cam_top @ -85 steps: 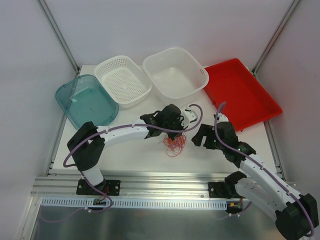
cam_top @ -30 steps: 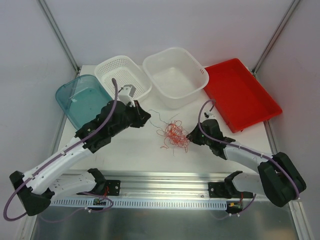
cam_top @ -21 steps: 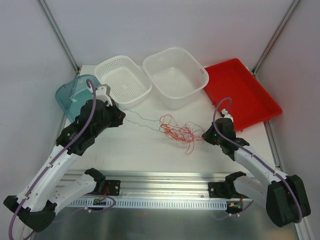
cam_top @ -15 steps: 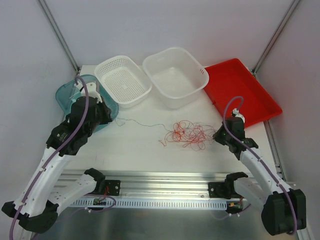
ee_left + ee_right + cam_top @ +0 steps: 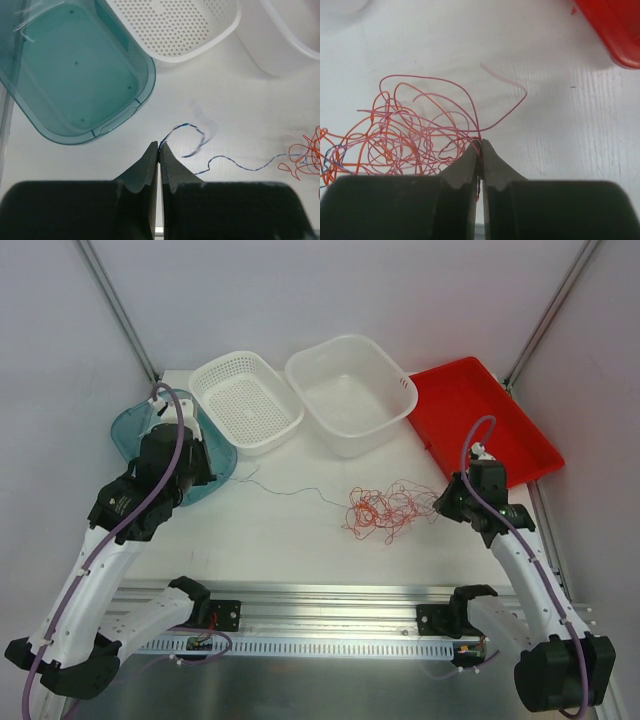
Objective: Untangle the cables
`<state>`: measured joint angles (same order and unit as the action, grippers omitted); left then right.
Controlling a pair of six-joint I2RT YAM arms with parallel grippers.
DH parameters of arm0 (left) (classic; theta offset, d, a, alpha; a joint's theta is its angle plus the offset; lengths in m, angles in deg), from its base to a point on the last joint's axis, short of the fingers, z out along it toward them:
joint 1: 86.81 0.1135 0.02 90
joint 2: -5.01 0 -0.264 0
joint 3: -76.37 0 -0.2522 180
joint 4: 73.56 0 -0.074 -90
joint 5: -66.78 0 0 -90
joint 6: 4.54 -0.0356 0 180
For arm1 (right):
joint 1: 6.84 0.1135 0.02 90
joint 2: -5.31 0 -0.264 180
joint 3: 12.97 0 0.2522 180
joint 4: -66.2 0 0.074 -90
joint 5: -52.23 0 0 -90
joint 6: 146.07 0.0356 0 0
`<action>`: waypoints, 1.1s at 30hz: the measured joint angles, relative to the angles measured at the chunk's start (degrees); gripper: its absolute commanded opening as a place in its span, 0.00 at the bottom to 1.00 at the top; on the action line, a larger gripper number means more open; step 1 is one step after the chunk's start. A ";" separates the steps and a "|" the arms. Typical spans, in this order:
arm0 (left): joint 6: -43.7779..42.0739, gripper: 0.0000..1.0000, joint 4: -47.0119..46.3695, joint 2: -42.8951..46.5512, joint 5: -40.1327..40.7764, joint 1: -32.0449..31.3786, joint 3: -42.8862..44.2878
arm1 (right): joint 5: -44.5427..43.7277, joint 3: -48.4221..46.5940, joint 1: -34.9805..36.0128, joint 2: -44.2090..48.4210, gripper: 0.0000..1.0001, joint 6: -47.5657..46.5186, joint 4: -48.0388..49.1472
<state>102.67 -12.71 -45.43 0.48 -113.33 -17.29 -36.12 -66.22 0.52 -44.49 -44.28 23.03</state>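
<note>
The cables (image 5: 385, 510), a light, limp tangle, lie right of the table's (image 5: 290, 540) centre. The left gripper (image 5: 159, 148) is clamped on a blue strand (image 5: 235, 162), the right gripper (image 5: 480, 146) on a pink strand (image 5: 505, 112). Loose ends seem the best holds.

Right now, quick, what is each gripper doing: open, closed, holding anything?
Left gripper: jaws closed, pinching the end of a thin blue cable strand.
Right gripper: jaws closed on strands of the red-orange cable tangle.
</note>
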 measured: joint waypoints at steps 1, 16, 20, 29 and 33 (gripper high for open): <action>-0.13 0.00 0.09 -0.24 -1.11 0.00 0.15 | 0.94 -0.09 0.00 -0.74 0.13 -0.42 -0.07; 2.45 0.00 -4.83 -0.92 -25.55 0.00 -11.26 | 1.25 -10.75 20.44 -7.32 0.73 -2.25 -5.42; 3.32 0.00 -5.11 -0.55 -26.71 0.00 -12.11 | -2.89 -13.46 31.34 -11.32 0.73 -0.04 -2.56; 3.76 0.00 -6.34 1.81 -25.68 0.00 -12.09 | -8.96 -15.98 43.36 -31.91 0.69 1.25 2.60; 3.72 0.00 -5.75 1.92 -23.30 0.00 -11.17 | -9.64 -15.96 43.47 -37.57 0.59 1.25 4.79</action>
<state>106.39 -18.45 -43.50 -22.82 -113.33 -28.46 -45.76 -82.18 43.99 -82.06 -43.03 27.82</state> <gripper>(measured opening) 0.009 0.669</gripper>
